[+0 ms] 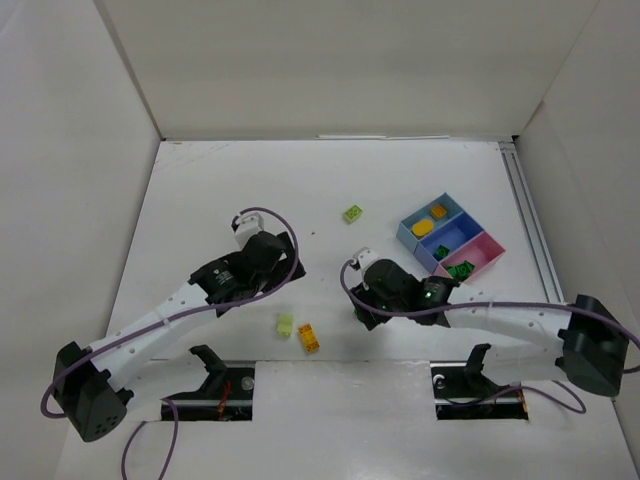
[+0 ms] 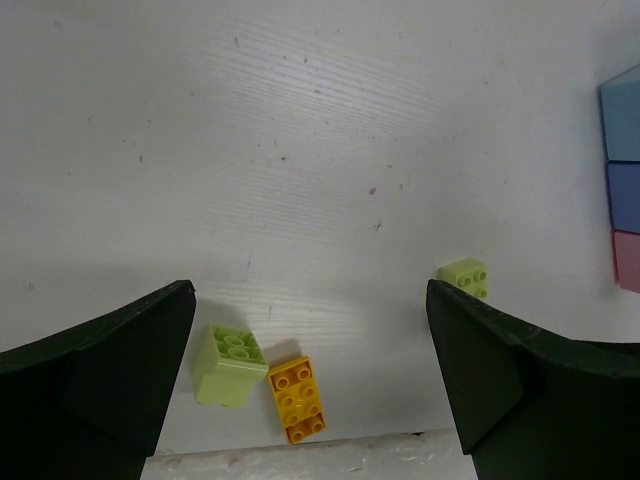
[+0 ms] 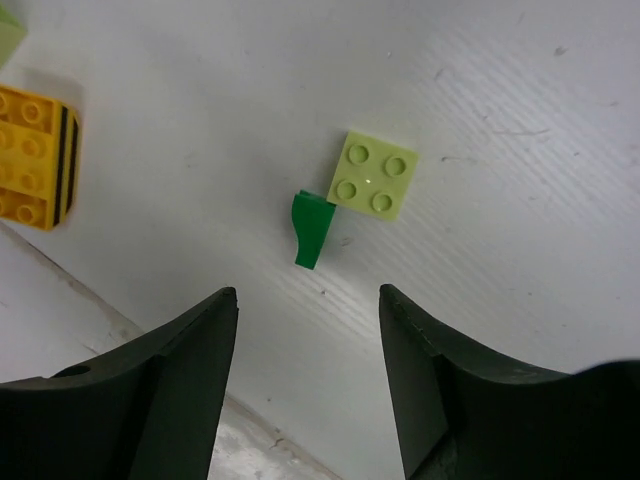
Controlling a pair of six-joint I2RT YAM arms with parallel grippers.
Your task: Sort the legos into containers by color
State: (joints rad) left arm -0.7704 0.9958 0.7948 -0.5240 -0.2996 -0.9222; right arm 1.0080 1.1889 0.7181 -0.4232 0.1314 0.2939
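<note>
The three joined containers stand at the right: light blue [image 1: 428,221] holding orange bricks, darker blue [image 1: 455,238], pink [image 1: 472,260] holding dark green bricks. Loose legos on the table are three lime bricks [image 1: 352,213], an orange brick [image 1: 309,338] and a dark green piece. My left gripper [image 1: 278,262] is open and empty; its view shows a lime brick [image 2: 230,362] on its side near an orange brick [image 2: 297,398], with another lime brick [image 2: 465,276] further right. My right gripper [image 3: 307,295] is open and empty, just short of a dark green piece [image 3: 312,230] that touches a lime brick [image 3: 374,175].
The table's near edge [image 2: 300,455] runs just below the lime and orange bricks. An orange brick [image 3: 30,155] lies at the left of the right wrist view. White walls enclose the table. A metal rail [image 1: 528,215] runs along the right side.
</note>
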